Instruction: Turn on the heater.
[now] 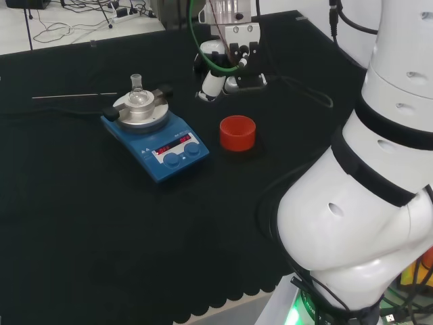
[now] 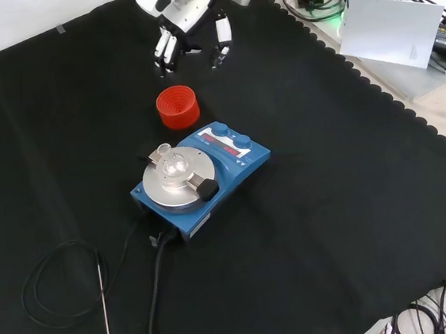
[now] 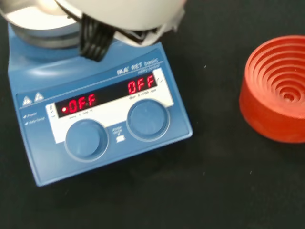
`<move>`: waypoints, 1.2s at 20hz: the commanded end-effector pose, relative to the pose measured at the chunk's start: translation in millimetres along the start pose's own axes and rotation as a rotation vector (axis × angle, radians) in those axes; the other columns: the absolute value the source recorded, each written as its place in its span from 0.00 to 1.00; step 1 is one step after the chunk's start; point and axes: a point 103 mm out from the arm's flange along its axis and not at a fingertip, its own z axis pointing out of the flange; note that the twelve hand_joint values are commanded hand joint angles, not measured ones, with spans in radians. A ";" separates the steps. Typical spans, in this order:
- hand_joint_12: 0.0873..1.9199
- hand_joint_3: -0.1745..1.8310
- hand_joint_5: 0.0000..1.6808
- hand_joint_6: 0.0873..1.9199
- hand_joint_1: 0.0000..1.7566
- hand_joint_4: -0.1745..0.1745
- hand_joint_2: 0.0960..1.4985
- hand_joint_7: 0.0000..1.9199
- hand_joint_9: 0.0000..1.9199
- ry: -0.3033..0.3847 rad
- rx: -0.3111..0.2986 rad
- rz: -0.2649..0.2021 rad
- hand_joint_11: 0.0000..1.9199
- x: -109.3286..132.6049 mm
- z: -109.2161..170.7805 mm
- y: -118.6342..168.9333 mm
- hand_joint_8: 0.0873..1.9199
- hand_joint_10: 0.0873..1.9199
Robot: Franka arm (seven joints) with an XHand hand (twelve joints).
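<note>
The heater [image 1: 155, 139] stands on the black cloth [image 1: 101, 237] toward the far left part of it in the head view, well away from every edge. It is a blue box with a round metal plate on top, and on this plate sits a small glass flask [image 1: 137, 90]. On its sloped front face there are two round blue knobs, the left knob [image 3: 86, 138] and the right knob [image 3: 147, 119] as the wrist view shows them, with a red lit display above each. I judge from these displays that the heater is not yet switched on.

The hand [image 1: 226, 68] hangs above the cloth near its far edge in the head view, apart from the heater. Its fingers [image 2: 167, 49] point downward and are relaxed, and they hold nothing. Between the hand and the heater stands a red ribbed ring [image 1: 237, 133], just beside the knob side of the heater.

To do this step well, I think the hand should come down toward the front face and pass over or beside the red ring without pushing it. It should then reach one knob only, with a fingertip or a light pinch, and not press the flask or the plate. Which knob serves the heating I cannot tell for sure. The body may slide on the cloth if the push is sideways, so a push straight into the knob seems safer.
</note>
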 end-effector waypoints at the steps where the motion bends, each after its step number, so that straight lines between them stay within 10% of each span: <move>1: 0.39 0.44 0.29 0.15 0.63 0.16 0.37 0.71 0.80 0.010 0.036 -0.005 0.77 12.2 12.1 -10.2 0.60 0.49; 14: 0.52 0.46 0.30 0.23 0.67 0.12 0.40 0.81 0.90 -0.004 0.118 -0.008 0.89 28.4 45.1 -24.9 0.79 0.76; 24: 0.64 0.53 0.22 0.30 0.79 0.21 0.42 0.83 0.90 -0.059 0.202 -0.025 0.74 45.1 59.8 -24.4 0.82 0.78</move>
